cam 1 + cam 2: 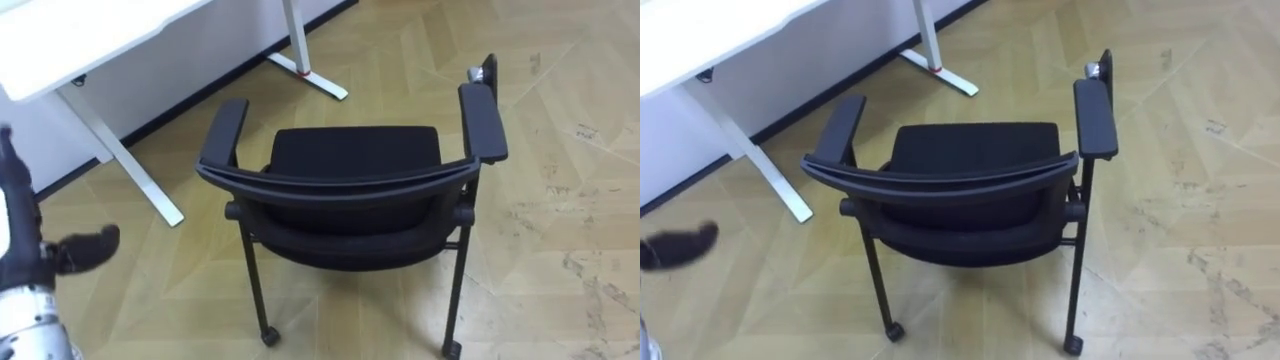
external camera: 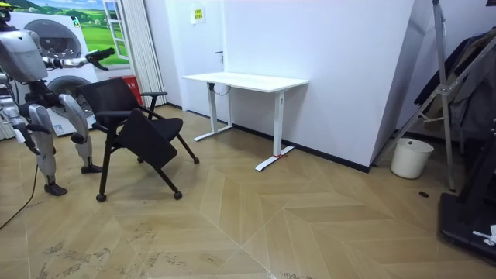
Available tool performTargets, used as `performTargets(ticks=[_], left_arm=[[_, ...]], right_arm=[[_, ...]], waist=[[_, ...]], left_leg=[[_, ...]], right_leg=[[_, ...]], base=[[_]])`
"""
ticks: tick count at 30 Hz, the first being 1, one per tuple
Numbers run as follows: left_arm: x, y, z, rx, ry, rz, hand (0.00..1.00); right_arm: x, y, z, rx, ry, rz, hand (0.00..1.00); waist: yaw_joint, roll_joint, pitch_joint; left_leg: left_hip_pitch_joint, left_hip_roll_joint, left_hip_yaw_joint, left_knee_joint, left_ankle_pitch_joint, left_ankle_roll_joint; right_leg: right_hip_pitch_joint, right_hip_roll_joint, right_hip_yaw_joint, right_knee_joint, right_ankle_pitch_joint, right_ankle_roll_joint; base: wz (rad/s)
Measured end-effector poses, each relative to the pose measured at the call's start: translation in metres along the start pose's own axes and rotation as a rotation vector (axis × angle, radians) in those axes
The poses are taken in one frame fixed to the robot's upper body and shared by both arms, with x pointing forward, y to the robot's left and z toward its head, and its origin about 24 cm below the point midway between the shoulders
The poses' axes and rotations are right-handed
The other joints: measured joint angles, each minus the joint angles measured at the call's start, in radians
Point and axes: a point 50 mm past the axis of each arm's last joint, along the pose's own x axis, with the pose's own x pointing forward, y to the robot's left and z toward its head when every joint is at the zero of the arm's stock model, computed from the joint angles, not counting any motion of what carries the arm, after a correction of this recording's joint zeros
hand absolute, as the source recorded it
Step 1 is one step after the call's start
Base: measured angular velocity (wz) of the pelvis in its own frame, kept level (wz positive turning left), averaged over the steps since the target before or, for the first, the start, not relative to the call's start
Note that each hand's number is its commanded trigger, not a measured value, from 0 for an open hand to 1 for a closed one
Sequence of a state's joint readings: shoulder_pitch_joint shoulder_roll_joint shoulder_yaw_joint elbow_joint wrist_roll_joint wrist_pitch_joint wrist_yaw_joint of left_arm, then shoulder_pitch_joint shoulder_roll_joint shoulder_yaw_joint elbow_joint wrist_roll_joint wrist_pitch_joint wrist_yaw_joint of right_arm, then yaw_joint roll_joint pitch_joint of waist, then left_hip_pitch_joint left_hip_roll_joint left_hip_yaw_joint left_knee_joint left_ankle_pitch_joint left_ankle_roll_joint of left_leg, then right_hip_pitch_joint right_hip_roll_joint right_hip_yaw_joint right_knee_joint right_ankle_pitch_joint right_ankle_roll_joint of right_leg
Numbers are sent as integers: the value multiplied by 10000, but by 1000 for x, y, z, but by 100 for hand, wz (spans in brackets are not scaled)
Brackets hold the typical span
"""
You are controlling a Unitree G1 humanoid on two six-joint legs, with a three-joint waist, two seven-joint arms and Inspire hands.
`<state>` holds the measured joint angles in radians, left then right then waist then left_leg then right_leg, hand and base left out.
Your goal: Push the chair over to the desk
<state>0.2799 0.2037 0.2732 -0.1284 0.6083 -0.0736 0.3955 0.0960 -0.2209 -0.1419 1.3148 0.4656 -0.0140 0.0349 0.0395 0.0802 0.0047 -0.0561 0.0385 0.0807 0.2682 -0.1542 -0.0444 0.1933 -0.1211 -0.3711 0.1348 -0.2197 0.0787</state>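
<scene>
A black chair (image 1: 355, 190) with two armrests and small castors stands on the wood floor right in front of me, its curved backrest (image 1: 340, 185) nearest to me. My left hand (image 1: 70, 252) is raised at the lower left, fingers spread and open, a short way left of the backrest and not touching it. In the room view I stand behind the chair (image 2: 128, 116), with my left hand (image 2: 105, 54) held out above it. My right hand (image 2: 25, 138) hangs low by my side.
A white desk (image 1: 80, 40) on white legs stands ahead to my left, close to the chair's left armrest. In the room view the desk (image 2: 248, 80) is against a white wall, a white bucket (image 2: 411, 157) and a metal stand (image 2: 446, 93) stand at the room view's right.
</scene>
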Motion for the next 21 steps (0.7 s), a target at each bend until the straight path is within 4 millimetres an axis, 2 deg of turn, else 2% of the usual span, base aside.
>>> performTargets(ticks=[9, 14, 19, 21], left_arm=[[8, 10, 22, 400, -1155, 853, 0], [7, 0, 35, 743, -1923, 596, 0], [1, -14, 54, 1338, -3145, -227, 0], [0, -17, 58, 1385, -3440, -445, 0]], right_arm=[[0, 0, -4, 178, 66, 171, 0], [0, 3, -4, 175, 27, 419, 0], [0, 5, -6, 469, 52, 473, 0], [0, 4, -6, 632, 42, 460, 0]], waist=[[-384, -15, -12], [-617, -107, 14], [-872, -288, 22], [-950, -258, -15]], left_leg=[[51, 0, -7, 18, 0, 1], [127, 0, 3, 17, 3, 6], [34, 5, 56, 31, 3, 7], [-12, 6, 56, 31, 3, 6]], right_leg=[[25, 2, 118, 3, 1, -2], [98, 5, 253, -5, 0, -2], [-47, 14, 459, -15, -23, -31], [-124, 18, 542, -9, -22, -32]], base=[[0], [-2], [-4], [-4]])
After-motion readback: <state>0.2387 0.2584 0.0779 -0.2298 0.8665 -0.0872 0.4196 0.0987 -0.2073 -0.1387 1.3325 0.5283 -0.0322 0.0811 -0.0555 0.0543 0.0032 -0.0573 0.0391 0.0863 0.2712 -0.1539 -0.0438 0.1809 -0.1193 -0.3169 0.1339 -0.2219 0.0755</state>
